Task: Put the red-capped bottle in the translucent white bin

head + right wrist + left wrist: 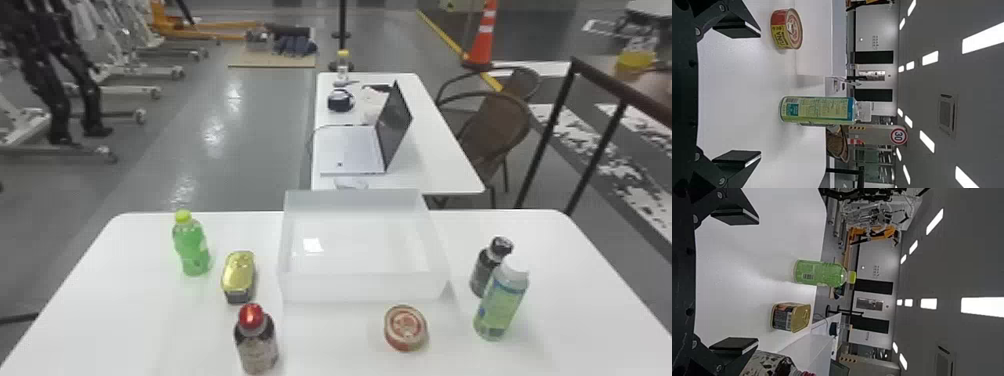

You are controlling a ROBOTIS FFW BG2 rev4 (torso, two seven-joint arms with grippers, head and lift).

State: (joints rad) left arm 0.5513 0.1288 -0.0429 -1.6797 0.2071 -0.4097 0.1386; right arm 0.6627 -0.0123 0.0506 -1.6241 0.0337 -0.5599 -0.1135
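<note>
The red-capped bottle [256,345] stands upright near the table's front edge, left of center in the head view. Behind it and to its right is the translucent white bin [367,287], with nothing inside. In the left wrist view my left gripper [734,282] is open and holds nothing; the red-capped bottle [766,365] shows partly, just beyond one of its fingers. My right gripper [736,94] also stands open and holds nothing, facing the green spray-like bottle [817,109].
A green bottle [192,247] and a gold-lidded can [239,276] stand left of the bin. A round tuna can [406,327] sits before it. At the right are a dark bottle [487,270] and a light green bottle [501,302]. Another table [440,160] with a laptop adjoins behind.
</note>
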